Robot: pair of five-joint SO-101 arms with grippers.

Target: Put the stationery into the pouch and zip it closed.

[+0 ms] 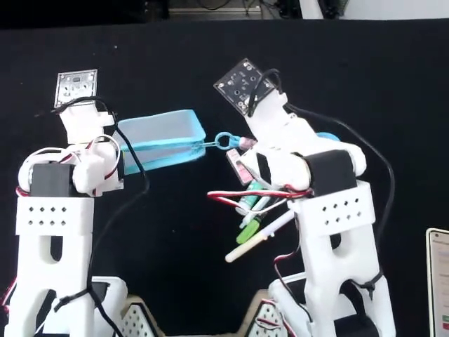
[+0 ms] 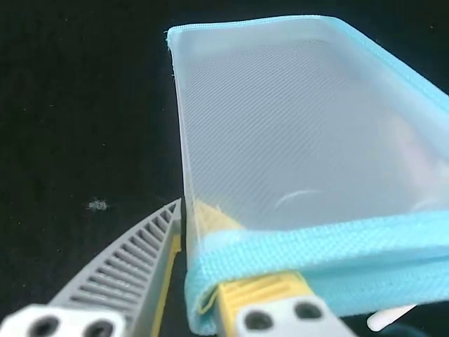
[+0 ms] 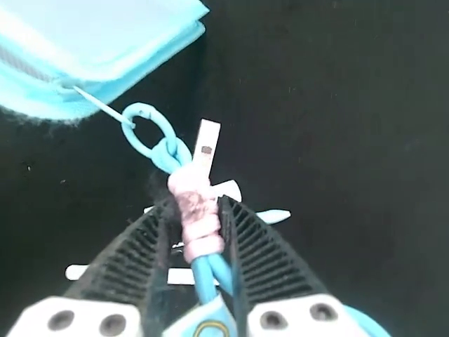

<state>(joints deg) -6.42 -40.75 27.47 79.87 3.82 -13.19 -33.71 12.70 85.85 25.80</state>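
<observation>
Left gripper [image 2: 191, 219]: jaws clamp pouch [image 2: 295, 126] end. Right gripper [image 3: 195, 206]: jaws pinch zip cord [image 3: 198, 235]. Pull straight along zip; left braces pouch.

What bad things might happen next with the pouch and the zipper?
The pens lie on the table outside the pouch, so zipping now would shut them out. The right hand pinches only the thin zipper pull, which might slip. The left hand clamps just one end of the pouch, so a hard tug may pull it loose.
</observation>
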